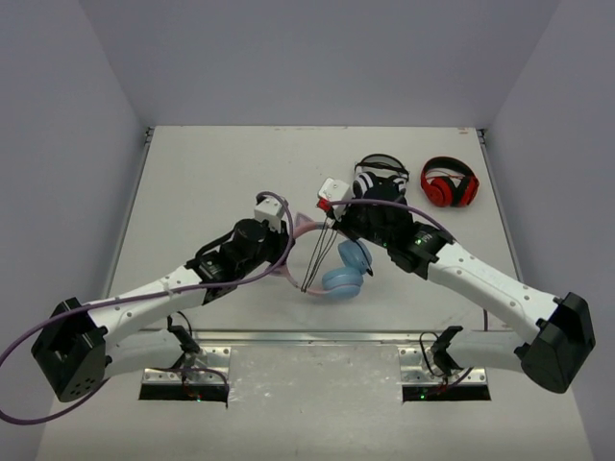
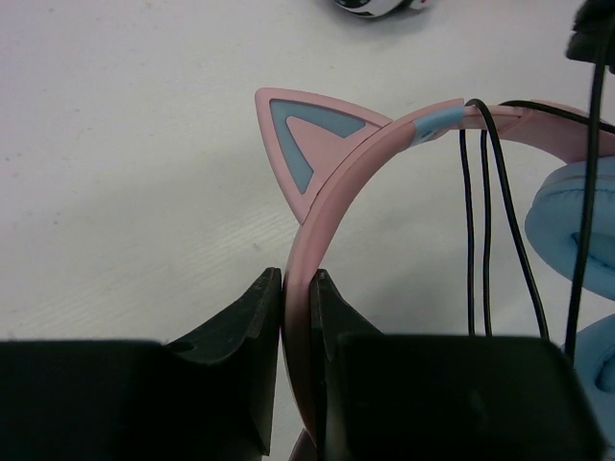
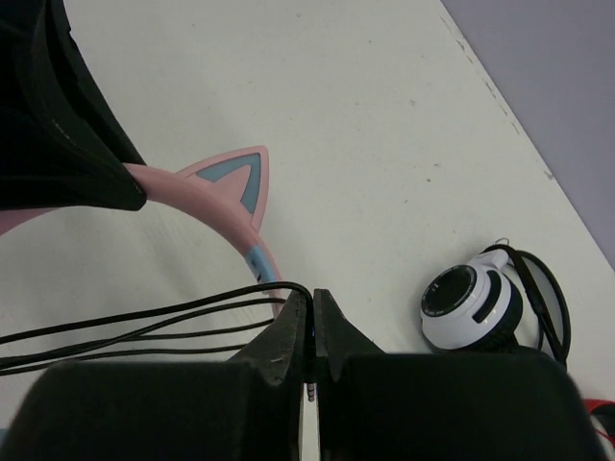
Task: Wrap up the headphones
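PARTLY WRAPPED: On the pale, matte counter (image 1: 211,182), the headphones (image 1: 343,279) sit near the middle, between the two arms. Several cable strands already cross the band, but the free end is not yet secured, so a little winding likely remains. The left claw (image 2: 298,280) is clamped on the smooth pink plastic headband (image 2: 336,206), just below its pointed, blue-inset cat ear (image 2: 303,144). The round, padded, light blue ear cups (image 2: 553,230) lie beside it. The right claw (image 3: 310,305) pinches the thin, glossy black cable (image 3: 144,322), seemingly near its plug.
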Tool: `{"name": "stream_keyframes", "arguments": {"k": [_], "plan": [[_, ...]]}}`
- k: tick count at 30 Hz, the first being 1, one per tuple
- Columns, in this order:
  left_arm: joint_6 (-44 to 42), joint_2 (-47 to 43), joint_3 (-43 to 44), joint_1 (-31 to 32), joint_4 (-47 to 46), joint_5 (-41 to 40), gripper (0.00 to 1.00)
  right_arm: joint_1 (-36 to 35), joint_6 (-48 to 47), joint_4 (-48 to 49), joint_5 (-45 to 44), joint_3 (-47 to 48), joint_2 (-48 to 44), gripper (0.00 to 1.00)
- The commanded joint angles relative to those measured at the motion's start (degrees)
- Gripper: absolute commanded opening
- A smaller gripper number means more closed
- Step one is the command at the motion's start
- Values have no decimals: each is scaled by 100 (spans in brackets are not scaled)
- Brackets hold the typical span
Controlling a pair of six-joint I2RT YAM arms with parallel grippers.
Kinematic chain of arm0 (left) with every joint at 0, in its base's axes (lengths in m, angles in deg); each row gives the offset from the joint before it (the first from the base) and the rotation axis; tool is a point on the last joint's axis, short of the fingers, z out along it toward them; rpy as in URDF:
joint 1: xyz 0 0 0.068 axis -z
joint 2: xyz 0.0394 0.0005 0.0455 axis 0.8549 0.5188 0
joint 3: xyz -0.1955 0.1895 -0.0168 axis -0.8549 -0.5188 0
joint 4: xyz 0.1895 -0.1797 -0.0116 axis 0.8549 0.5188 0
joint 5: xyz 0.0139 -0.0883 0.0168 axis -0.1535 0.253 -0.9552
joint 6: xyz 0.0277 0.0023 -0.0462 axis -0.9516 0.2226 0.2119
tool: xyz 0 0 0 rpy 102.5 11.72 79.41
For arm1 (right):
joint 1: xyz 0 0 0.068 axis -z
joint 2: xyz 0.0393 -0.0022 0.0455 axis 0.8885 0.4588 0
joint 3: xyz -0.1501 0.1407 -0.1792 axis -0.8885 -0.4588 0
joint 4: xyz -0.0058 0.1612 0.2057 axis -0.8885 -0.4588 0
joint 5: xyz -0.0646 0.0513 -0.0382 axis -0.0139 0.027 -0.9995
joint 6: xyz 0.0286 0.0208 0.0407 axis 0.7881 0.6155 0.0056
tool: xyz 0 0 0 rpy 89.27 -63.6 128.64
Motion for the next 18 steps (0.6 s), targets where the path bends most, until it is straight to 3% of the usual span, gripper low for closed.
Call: {"name": "stream_keyframes", "arguments": {"k": [1,5,11,12,18], "plan": [[93,-214,213,184,157,1012,0,193,-595,787,-329,-30,-140,1],[145,-248,415,492,808,733,0,395,-587,824,-232,-127,-184,1],[172,-592,389,501,844,529,0,510,-324,868,-39,-355,-298,1],[172,-592,415,501,861,503,0,510,-236,859,-21,-408,-333,6],[-205,-574,732,501,792,704,0,554,10,1079,-30,-681,-571,11]]}}
